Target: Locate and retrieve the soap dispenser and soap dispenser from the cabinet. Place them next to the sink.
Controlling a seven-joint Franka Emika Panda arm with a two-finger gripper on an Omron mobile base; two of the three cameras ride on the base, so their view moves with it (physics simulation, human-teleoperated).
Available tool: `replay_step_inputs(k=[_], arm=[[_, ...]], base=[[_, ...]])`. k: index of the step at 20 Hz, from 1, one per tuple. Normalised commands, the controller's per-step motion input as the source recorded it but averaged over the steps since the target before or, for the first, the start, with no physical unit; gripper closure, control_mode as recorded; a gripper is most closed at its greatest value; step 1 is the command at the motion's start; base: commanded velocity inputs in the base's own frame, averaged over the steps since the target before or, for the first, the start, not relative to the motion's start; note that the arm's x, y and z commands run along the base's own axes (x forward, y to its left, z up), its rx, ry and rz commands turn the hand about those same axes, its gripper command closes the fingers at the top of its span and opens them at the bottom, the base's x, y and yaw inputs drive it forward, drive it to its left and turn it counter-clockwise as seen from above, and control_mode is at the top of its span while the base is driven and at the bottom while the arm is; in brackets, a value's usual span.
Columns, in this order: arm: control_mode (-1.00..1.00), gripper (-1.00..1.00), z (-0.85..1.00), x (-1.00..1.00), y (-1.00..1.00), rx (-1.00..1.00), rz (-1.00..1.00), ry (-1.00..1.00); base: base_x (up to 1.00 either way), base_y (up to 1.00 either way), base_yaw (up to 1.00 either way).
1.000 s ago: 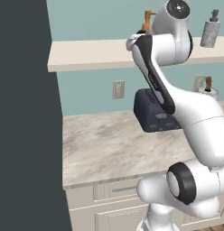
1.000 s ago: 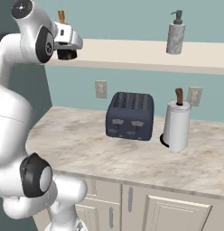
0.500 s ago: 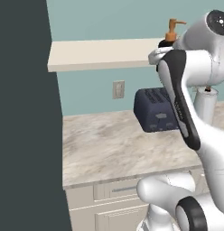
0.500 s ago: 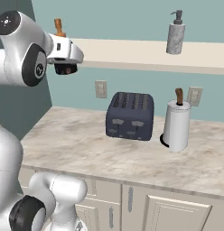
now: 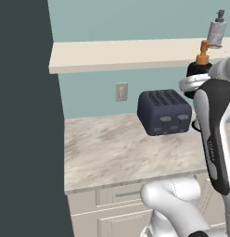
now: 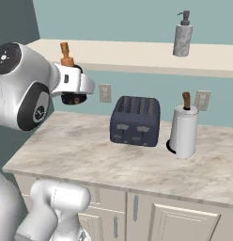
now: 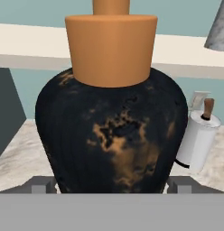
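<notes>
Gripping the black bottle (image 7: 111,135) between its two fingertips, the gripper (image 7: 111,187) holds the squat soap dispenser up in front of the shelf (image 6: 137,56), off the board and above the bench (image 6: 113,160). From the hand camera the bottle stands upright, its black belly flecked with orange, its orange pump collar rising above it; one fingertip (image 7: 41,185) shows at each side of its base, set wide apart on the wide body. From the right base camera the orange pump (image 6: 66,54) juts up from the white hand, and the dark body (image 6: 73,96) hangs just below the shelf's front edge. From the left base camera the bottle (image 5: 198,69) sits against the arm at the right, its pump in front of the shelf.

A grey bottle (image 6: 182,37), the taller speckled dispenser with a dark pump, stands upright on the shelf, well to the right of the held one in the right base view. In the left base view it (image 5: 216,32) shows just above and beside the orange pump.

On the marbled bench a dark toaster (image 6: 135,121) sits near the wall, with a white paper-towel roll (image 6: 184,131) on a brown peg just beside it to the right. A wall socket (image 6: 105,92) is set in the teal wall behind the toaster. Cream drawers (image 5: 117,203) with metal handles run under the bench.
</notes>
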Motion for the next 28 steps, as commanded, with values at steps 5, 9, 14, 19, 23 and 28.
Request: replay_step_inputs(k=[5, 9, 14, 19, 23, 28], arm=[[-1.00, 1.00, -0.37, -0.45, -0.33, -0.06, 0.00, 0.05], [-1.00, 1.00, -0.24, -0.23, -0.10, -0.05, 0.00, 0.06], [-1.00, 1.00, -0.05, -0.04, 0.00, 0.00, 0.00, 0.01], [-1.00, 1.00, 0.00, 0.00, 0.00, 0.00, 0.00, 0.00], [-1.00, 1.00, 0.00, 0.00, 0.00, 0.00, 0.00, 0.00], [1.00, 1.00, 0.00, 0.00, 0.00, 0.00, 0.00, 0.00]], base=[[0.00, 0.00, 0.00], [0.00, 0.00, 0.00], [0.00, 0.00, 0.00], [0.00, 0.00, 0.00], [0.00, 0.00, 0.00], [0.00, -0.02, 0.00]])
